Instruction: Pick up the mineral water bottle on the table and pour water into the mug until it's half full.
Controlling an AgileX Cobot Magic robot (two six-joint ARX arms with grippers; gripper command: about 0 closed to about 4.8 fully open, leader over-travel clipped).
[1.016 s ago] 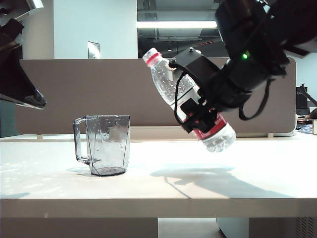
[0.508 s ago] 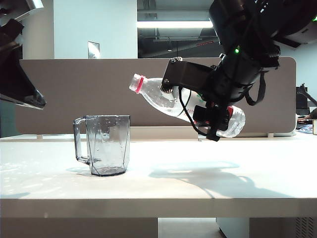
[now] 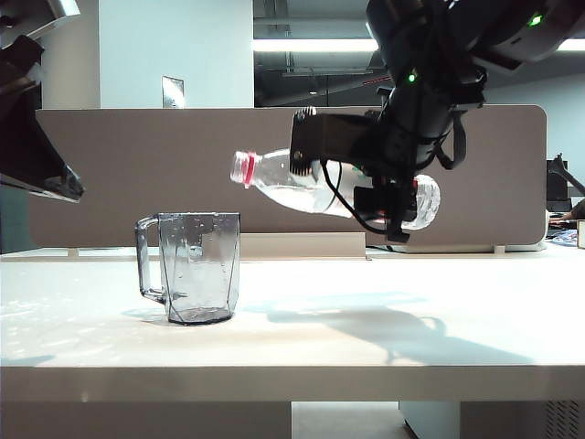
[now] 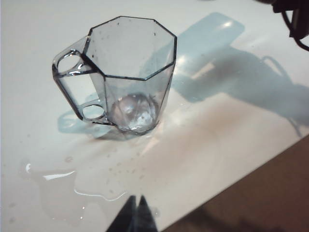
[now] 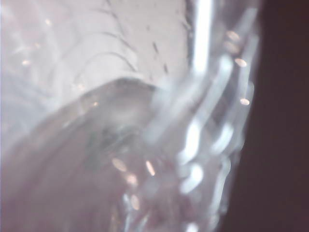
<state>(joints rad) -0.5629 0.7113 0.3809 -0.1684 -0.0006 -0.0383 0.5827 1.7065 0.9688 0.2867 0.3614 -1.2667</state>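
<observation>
In the exterior view the mineral water bottle (image 3: 311, 187) is held nearly level in the air by the right gripper (image 3: 379, 187), whose jaws are closed around its labelled middle, the red-ringed neck pointing toward and above the mug (image 3: 192, 267), which stands upright on the table (image 3: 384, 338) with its handle turned away from the bottle. In the left wrist view the mug (image 4: 128, 77) is seen from above beside a spilled puddle (image 4: 67, 186), and the left gripper (image 4: 135, 217) shows only dark fingertips set close together, apparently shut and empty; in the right wrist view only the blurred clear wall of the bottle (image 5: 125, 130) is made out, pressed close to the camera
</observation>
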